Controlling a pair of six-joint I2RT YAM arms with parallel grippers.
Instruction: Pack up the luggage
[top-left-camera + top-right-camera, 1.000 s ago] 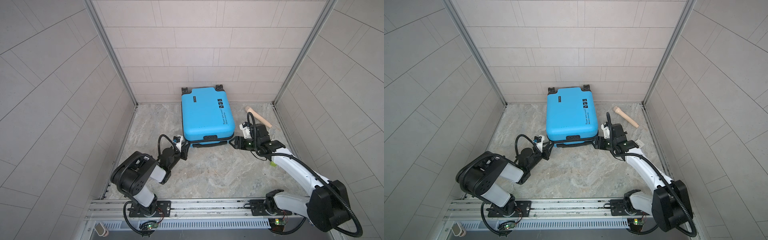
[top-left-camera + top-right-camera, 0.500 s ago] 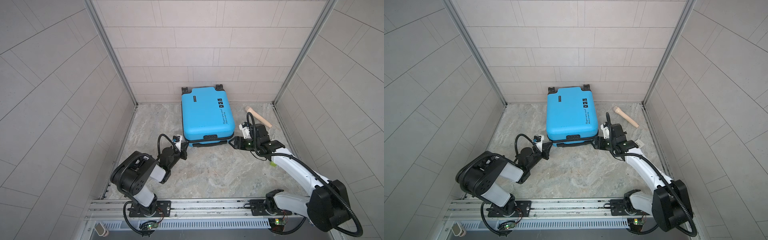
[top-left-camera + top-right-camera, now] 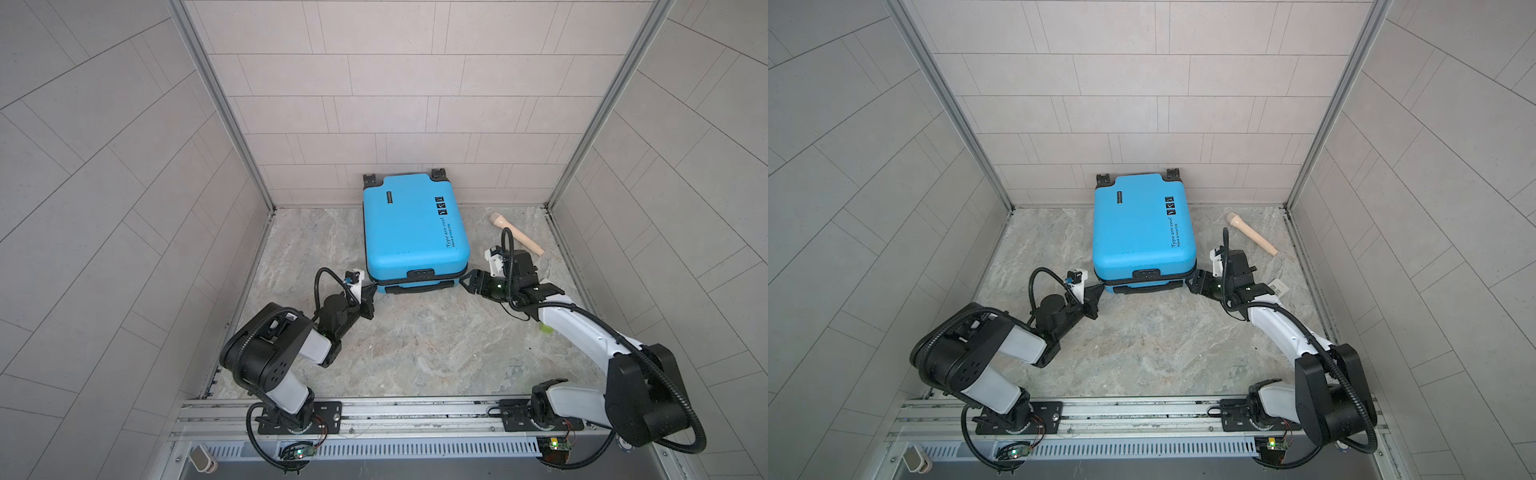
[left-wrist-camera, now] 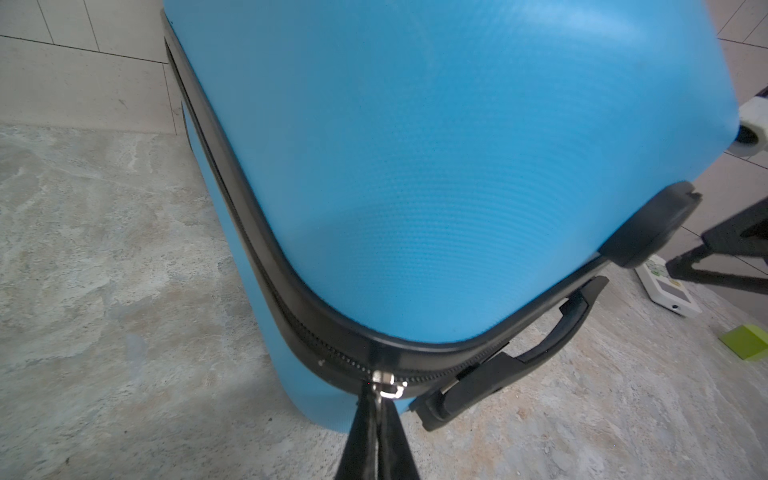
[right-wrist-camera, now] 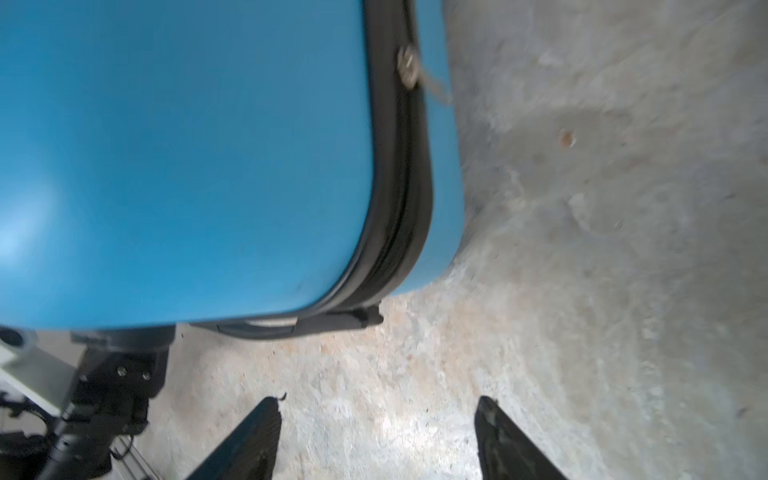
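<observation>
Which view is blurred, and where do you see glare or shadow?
Right wrist view: motion blur smears the suitcase rim and its zipper pull. The floor is soft too. Left wrist view: sharp at the gripped pull, with a pale sheen on the far part of the shell. Both top views: sharp, evenly lit, only a soft shadow under the suitcase's near edge.

Fine-textured plastic luggage (image 4: 415,166), matt marbled floor (image 4: 104,249)

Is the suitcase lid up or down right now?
Down: the luggage lies flat, blue shells meeting along the zipper band. Whether it is fully zipped, cannot tell.
</observation>
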